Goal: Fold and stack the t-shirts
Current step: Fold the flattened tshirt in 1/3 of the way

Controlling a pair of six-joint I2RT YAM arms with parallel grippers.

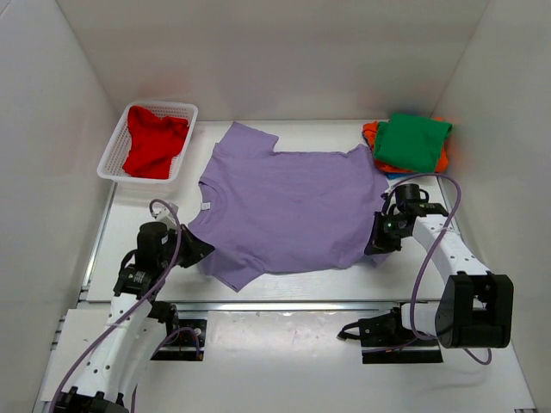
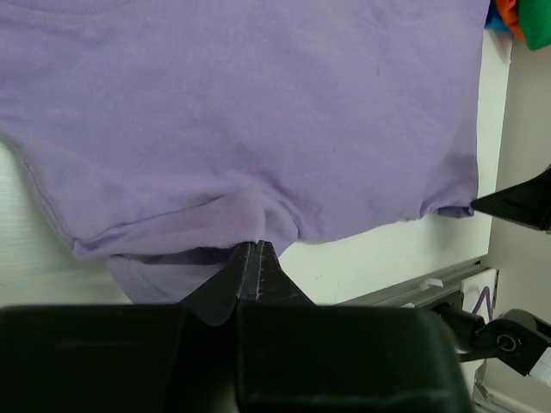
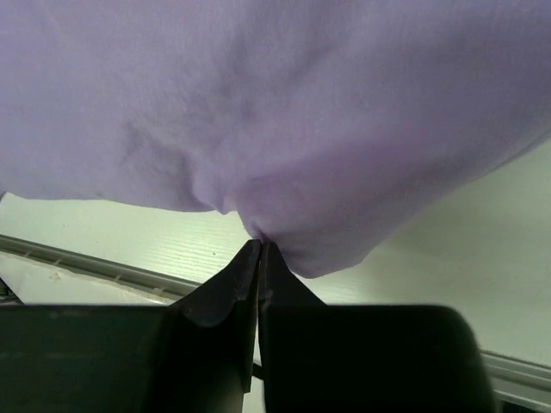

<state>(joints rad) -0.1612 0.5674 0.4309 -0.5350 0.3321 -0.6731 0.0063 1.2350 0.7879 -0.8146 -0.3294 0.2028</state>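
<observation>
The lavender-purple t-shirt [image 1: 288,206] lies spread flat on the table, collar to the left and hem to the right. My left gripper [image 1: 205,251] is shut on the cloth by the near sleeve; in the left wrist view its gripper [image 2: 255,247] pinches a fold of the shirt [image 2: 258,103]. My right gripper [image 1: 379,241] is shut on the near hem corner; the right wrist view shows its gripper [image 3: 259,245] pinching the shirt [image 3: 284,112], which is lifted slightly. The red t-shirt [image 1: 155,142] lies in the basket. The green t-shirt [image 1: 411,140] lies folded on the orange one [image 1: 370,133] and the blue one [image 1: 392,175].
The white mesh basket [image 1: 112,146] stands at the back left. The folded stack sits at the back right corner. White walls close in the table on three sides. A metal rail [image 1: 284,303] runs along the near edge.
</observation>
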